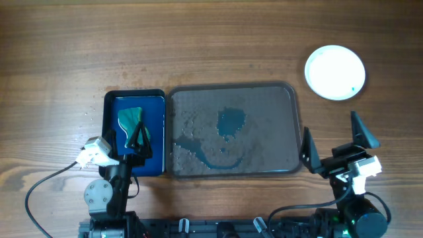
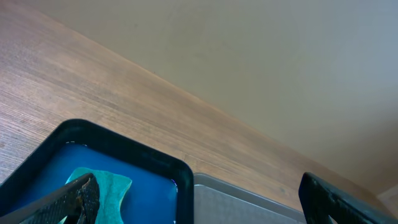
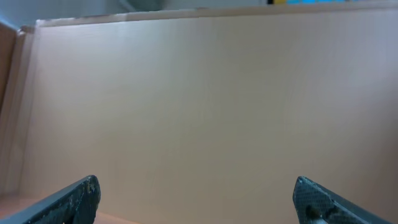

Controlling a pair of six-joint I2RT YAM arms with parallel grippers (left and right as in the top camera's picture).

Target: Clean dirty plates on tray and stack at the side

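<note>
One white plate [image 1: 335,72] lies beyond the right gripper [image 1: 330,127] (jaws apart).

Sponge [image 1: 130,119] in small tray [image 1: 156,109], large tray [image 1: 268,125] just right, plate [image 1: 335,72] behind right.

Light: we are seeing soft, even brightness.
Glare: the plate is washing out white.
Focus: our wrist views are blurring slightly.

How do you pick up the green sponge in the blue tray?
Probably best to pinch the green sponge across its narrower width, coming straight down from above. It lies flat, and the raised walls of the blue tray would block a sideways reach.
</note>
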